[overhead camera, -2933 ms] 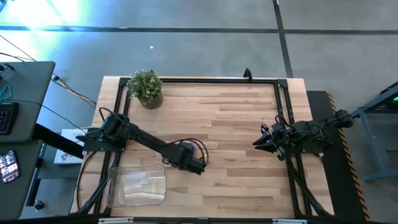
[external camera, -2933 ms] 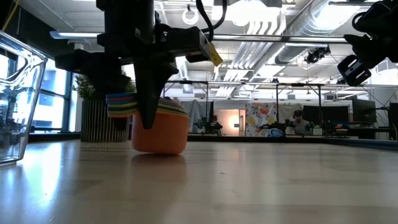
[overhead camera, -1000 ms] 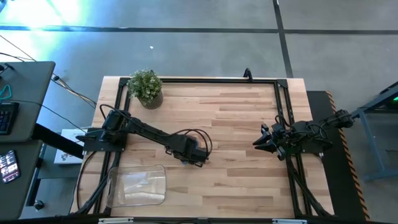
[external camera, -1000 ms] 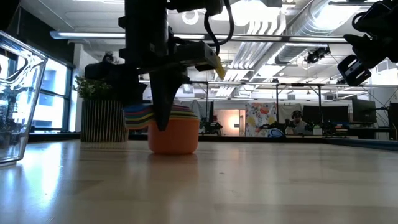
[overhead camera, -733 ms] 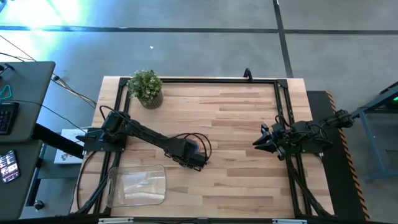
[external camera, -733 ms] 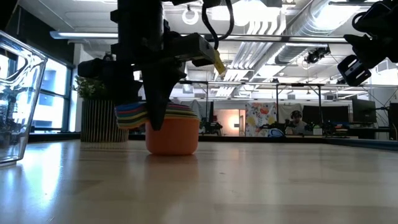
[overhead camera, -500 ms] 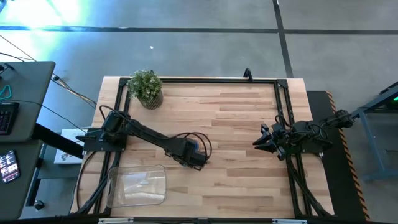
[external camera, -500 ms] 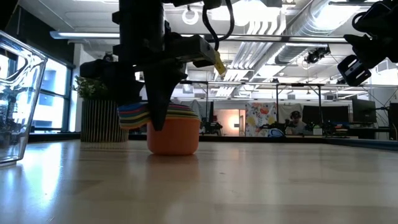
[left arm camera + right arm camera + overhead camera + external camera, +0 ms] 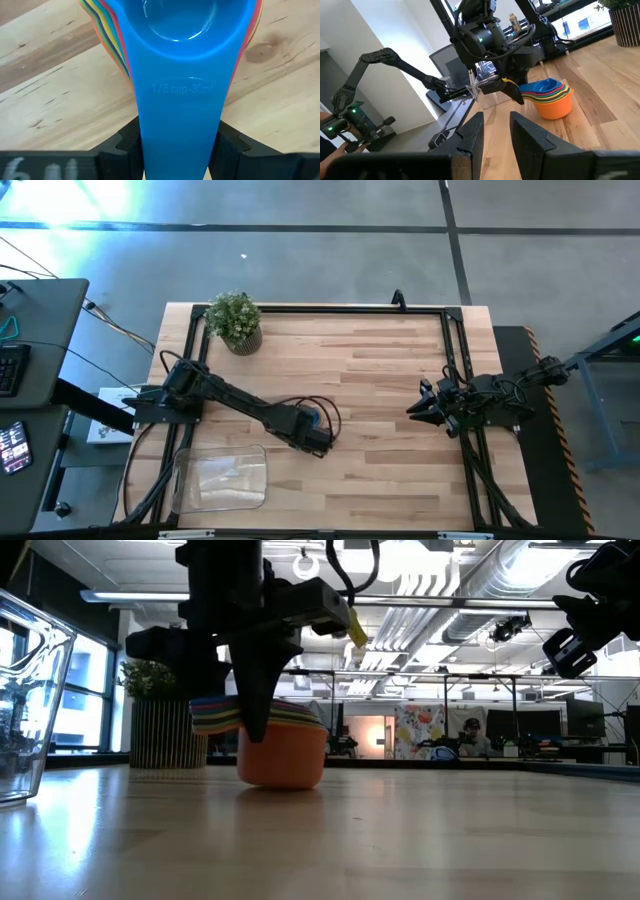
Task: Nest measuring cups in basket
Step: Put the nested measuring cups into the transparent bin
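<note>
From above, the left gripper (image 9: 318,442) is near the tabletop's middle, toward its front edge, over the measuring cups (image 9: 312,420); the clear basket (image 9: 220,478) sits at the front left corner, the right gripper (image 9: 420,408) by the right edge. At table level, the nested stack (image 9: 282,752) rests on the wood. The left wrist view shows fingers (image 9: 120,142) pinching the blue handle (image 9: 180,125). The right wrist view shows its own fingers (image 9: 470,136) slightly apart, empty.
</note>
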Controlling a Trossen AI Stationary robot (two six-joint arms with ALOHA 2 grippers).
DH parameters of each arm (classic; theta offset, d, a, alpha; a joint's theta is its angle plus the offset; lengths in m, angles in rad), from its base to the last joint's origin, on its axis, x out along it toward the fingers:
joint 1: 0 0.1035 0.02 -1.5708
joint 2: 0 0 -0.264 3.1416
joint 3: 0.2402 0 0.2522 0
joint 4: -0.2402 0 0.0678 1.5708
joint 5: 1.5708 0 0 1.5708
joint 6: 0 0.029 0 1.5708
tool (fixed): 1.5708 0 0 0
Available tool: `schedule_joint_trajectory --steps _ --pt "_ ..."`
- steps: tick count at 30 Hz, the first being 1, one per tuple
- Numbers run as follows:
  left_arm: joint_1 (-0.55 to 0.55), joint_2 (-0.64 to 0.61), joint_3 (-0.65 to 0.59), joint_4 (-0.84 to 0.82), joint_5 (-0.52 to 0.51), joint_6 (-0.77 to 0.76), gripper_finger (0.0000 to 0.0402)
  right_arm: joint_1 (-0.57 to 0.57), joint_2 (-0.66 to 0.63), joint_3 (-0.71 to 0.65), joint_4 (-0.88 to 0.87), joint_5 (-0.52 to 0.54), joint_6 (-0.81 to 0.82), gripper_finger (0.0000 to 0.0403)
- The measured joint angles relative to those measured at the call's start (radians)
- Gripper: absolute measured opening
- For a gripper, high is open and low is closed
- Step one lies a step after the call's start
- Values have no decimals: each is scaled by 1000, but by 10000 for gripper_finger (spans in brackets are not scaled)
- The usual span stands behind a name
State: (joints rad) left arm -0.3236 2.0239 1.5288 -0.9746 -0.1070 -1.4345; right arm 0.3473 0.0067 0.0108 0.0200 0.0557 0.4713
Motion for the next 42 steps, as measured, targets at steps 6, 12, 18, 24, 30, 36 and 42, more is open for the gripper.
schedule_joint_trajectory --steps 6,12,18,24,30,36,42 --pt "-5 0 0 0 6 -1 145 0 0 0 0 0 0 87" --pt "-4 0 0 0 19 -2 145 0 0 0 0 0 0 87" --pt "-11 -4 0 3 13 -11 145 0 0 0 0 0 0 87" --pt "-22 -26 2 -1 -16 -30 143 0 0 0 0 0 0 87" --pt "-38 -27 2 -4 -43 -45 143 0 0 0 0 0 0 87" --pt "-51 -27 2 -7 -45 -56 143 0 0 0 0 0 0 87" --pt "-53 -27 2 -7 -65 -56 141 0 0 0 0 0 0 87"
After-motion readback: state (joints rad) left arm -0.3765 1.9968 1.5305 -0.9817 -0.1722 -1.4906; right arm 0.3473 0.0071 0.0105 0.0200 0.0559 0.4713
